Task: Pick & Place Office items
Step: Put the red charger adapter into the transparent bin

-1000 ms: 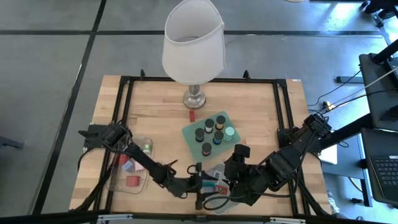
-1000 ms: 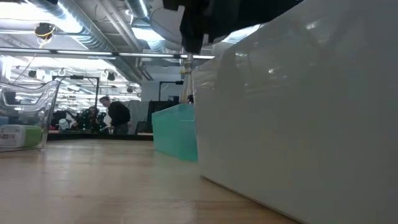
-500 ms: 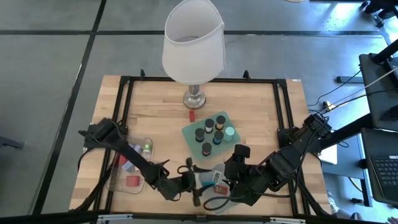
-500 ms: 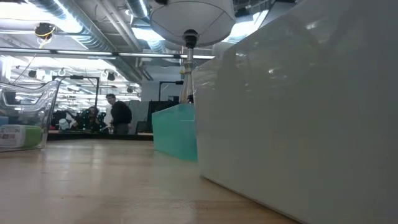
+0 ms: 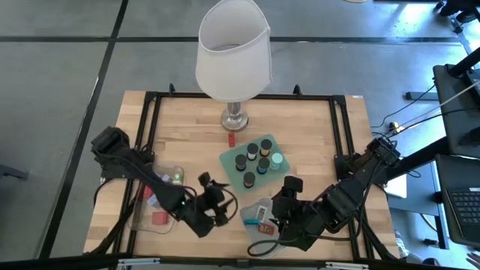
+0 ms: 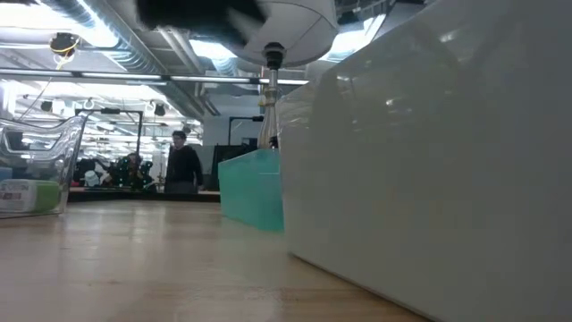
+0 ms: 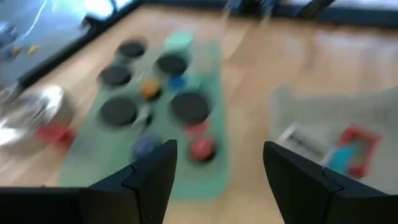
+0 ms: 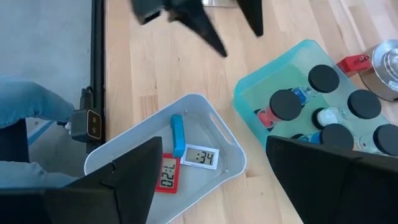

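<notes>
The mint tray holds several short dark cylinders with black tops, and one with a mint-green top. In the white tray lie a flat red rectangle, a white one and a teal bar. A red block sits by the lamp base. My left gripper hovers open, left of the white tray, with nothing between its fingers. Just right of the white tray and above it, my right gripper hangs open and empty.
The white-shaded lamp stands at the far middle. A clear bin with red, green and lavender pieces is at the near left. Bare wood lies between bin and trays. A person walks in the room beyond.
My left gripper has drawn back from over the white tray toward the table's left and risen, tipping from steeply down toward level. Its fingers stay open. The items in the white tray lie where they were. My right arm has kept still.
</notes>
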{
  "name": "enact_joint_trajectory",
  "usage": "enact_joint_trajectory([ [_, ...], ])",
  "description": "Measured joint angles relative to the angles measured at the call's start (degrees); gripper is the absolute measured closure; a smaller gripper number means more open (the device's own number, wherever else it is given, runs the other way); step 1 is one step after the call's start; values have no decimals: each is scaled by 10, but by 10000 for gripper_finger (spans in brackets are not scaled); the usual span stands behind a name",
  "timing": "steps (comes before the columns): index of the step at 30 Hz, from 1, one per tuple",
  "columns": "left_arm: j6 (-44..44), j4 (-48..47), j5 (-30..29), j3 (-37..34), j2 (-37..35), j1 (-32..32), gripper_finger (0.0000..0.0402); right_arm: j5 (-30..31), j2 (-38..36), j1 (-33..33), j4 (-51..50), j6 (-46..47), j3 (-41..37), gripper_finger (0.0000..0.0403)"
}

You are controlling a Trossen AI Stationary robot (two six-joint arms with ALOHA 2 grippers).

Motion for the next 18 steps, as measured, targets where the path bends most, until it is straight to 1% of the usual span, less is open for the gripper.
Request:
enact_joint_trajectory([
  [5, -117, -173, 36, 0, -3, 17, 167, 0, 0, 0, 0, 0, 0, 112],
  [9, -167, -268, 68, 0, -3, 39, 167, 0, 0, 0, 0, -8, 0, 112],
  [13, -171, -329, 88, 0, -3, 63, 167, 0, 0, 0, 0, -16, 0, 112],
  [15, -161, -351, 103, 0, -3, 77, 167, 0, 0, 0, 0, -18, 0, 112],
  [18, -141, -377, 106, 0, -3, 99, 167, 1, 0, 0, 0, -33, 0, 112],
])
